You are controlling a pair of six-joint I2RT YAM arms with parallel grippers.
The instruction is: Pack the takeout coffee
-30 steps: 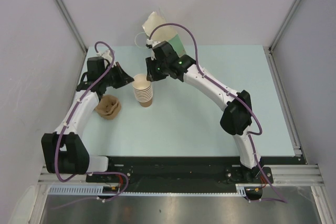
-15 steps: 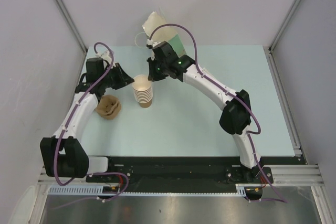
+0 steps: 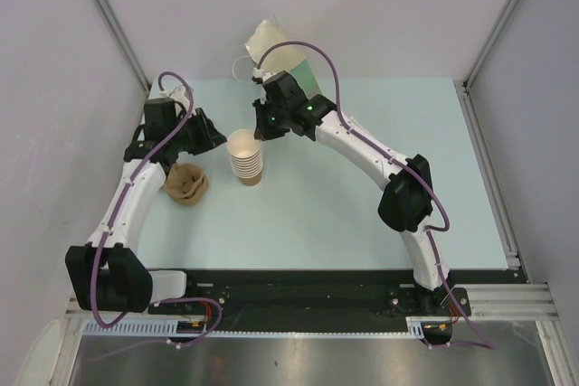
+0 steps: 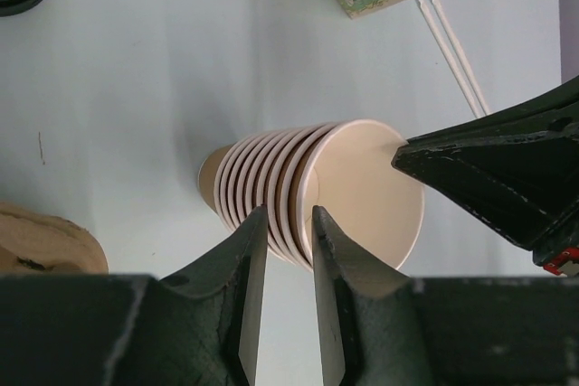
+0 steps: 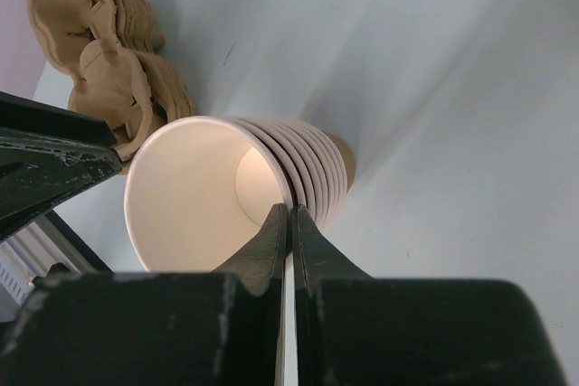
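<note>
A nested cup stack (image 3: pixel 246 160) stands beside a pulp carrier (image 3: pixel 185 183) on the table (image 3: pixel 362 205).

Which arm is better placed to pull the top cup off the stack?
Right. The right fingers pinch the top cup by its rim. The left fingers stand apart by the stack, apparently gripping nothing.

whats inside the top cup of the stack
The top cup shows only bare cream wall and base, nothing in it. The right gripper, pinching its rim, hides a strip of wall.
</note>
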